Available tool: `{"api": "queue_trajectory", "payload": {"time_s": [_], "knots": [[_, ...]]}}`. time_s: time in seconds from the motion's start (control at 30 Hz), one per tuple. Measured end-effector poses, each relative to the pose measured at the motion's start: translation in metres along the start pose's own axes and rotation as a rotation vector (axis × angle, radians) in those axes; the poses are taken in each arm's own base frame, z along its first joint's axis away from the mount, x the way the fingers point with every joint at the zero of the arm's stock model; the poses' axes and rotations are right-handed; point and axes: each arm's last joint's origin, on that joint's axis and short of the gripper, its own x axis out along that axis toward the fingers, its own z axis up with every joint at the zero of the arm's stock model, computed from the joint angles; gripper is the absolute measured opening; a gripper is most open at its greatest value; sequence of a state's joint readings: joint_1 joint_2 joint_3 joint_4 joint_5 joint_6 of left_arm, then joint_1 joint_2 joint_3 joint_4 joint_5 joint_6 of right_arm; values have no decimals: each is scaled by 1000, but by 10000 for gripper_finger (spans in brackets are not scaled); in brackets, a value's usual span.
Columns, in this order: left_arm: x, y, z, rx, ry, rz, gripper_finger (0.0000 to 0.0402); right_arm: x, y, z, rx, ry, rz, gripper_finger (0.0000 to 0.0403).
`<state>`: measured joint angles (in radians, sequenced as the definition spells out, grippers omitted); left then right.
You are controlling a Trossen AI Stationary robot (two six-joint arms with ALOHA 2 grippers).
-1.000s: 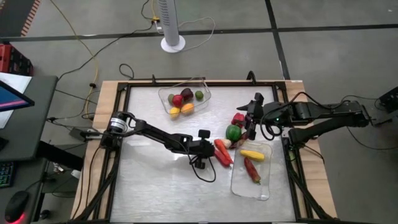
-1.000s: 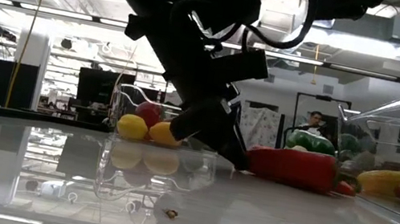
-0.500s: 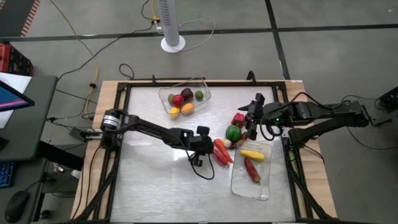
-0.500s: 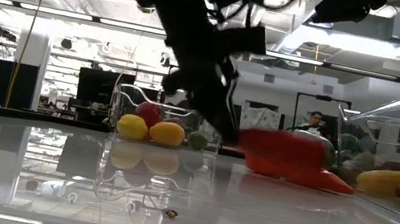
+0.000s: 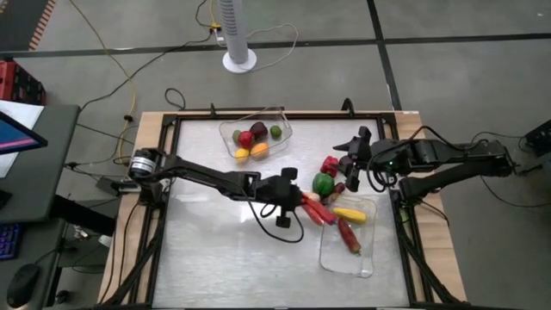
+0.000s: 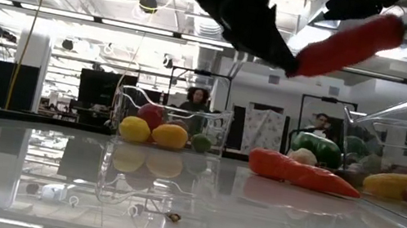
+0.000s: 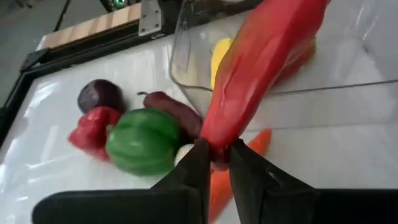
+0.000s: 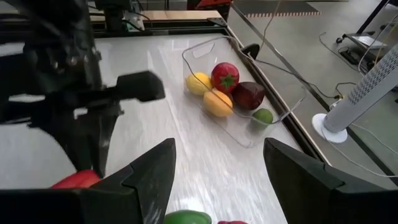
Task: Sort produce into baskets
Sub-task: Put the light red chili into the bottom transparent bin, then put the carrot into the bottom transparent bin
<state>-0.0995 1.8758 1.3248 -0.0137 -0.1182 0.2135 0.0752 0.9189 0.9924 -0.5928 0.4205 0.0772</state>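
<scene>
My left gripper (image 7: 216,163) clamps a long red pepper (image 7: 261,68), lifted above the carrot (image 6: 297,173); my right gripper (image 8: 214,180) waits with fingers apart.

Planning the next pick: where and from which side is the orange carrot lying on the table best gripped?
Across its thick half, from straight above. The carrot lies flat on the table, fat at one end and tapering to a point, so the fat part likely gives the fingers most hold. The left pincer, holding the red pepper, hangs over it and should clear first.
</scene>
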Motion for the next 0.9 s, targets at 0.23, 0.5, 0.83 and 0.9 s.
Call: {"api": "queue_trajectory", "payload": {"time_s": [0.23, 0.5, 0.83, 0.9], "knots": [[7, 3, 19, -24, -87, -17, 130, 1, 0, 0, -4, -2, -3, 272], [11, 6, 10, 70, 16, -23, 287, 1, 0, 0, 0, -3, -2, 272], [57, 35, -48, 105, 189, -130, 287, 1, 0, 1, 3, -6, -2, 272], [69, 37, -62, 113, 214, -132, 282, 1, 0, 1, 2, -5, -2, 272]]}}
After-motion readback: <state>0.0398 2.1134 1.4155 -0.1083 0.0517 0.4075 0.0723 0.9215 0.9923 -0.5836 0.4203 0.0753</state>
